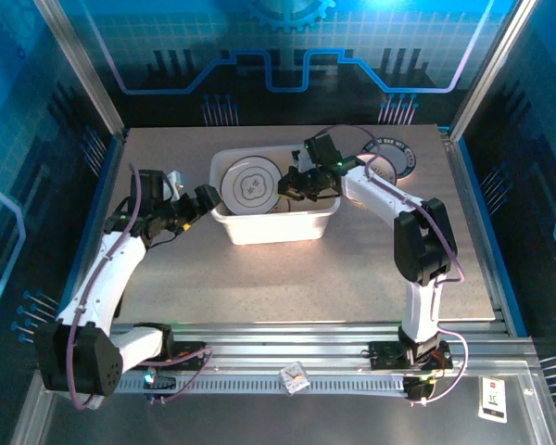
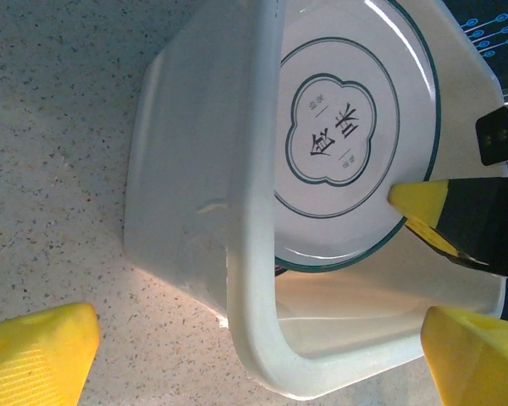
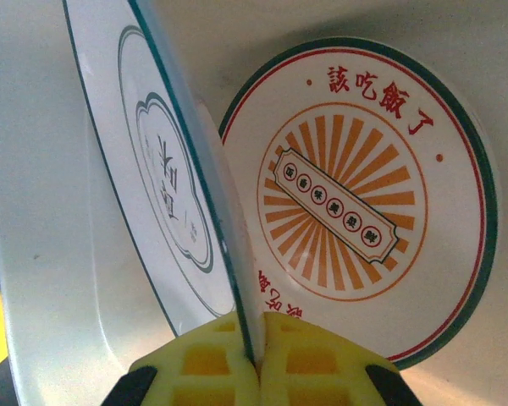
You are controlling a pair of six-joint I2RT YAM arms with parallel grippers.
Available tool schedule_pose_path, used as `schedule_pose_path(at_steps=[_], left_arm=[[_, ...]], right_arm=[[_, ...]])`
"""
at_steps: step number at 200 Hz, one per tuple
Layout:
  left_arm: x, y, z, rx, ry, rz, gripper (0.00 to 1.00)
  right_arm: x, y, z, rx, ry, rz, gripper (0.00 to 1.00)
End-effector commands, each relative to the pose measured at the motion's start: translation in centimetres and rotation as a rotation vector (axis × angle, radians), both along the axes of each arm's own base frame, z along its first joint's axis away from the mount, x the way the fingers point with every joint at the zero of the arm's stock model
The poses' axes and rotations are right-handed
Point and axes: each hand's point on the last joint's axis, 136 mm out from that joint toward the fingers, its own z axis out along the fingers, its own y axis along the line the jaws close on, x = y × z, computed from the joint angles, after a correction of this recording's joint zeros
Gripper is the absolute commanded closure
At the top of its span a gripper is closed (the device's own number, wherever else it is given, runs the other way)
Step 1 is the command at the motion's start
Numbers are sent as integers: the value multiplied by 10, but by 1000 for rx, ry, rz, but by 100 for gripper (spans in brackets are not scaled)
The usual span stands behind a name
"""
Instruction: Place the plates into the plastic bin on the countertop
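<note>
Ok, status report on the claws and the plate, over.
Right claw shut on round white green-rimmed plate, tilted inside white translucent plastic bin. Left claw open, at bin corner. Round orange sunburst plate lying flat beneath.

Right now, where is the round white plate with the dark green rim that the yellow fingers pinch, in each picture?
Top external: the round white plate with the dark green rim is mid-picture, within the white translucent plastic bin.
Left wrist: upper right, inside the bin's rim.
Right wrist: left of centre, nearly edge-on.
Shared landmark: the right gripper, shut on the plate's edge in every view.
</note>
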Motion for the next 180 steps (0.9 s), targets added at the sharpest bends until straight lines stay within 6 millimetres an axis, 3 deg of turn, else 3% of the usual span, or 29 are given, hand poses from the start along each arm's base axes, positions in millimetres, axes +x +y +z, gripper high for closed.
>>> schedule_pose_path(at_steps=[1,116,180], left_arm=[[0,-1,-2,10,6,-7,1],[-2,-1,-10,8,21,-7,2],[-5,-2,-10,4,15,-12,1]], right_arm=[[-7,12,-1,26,12,52,98],[-9,5,-49,-41,107,30,93],[-8,1,-55,-63,106,7,77]])
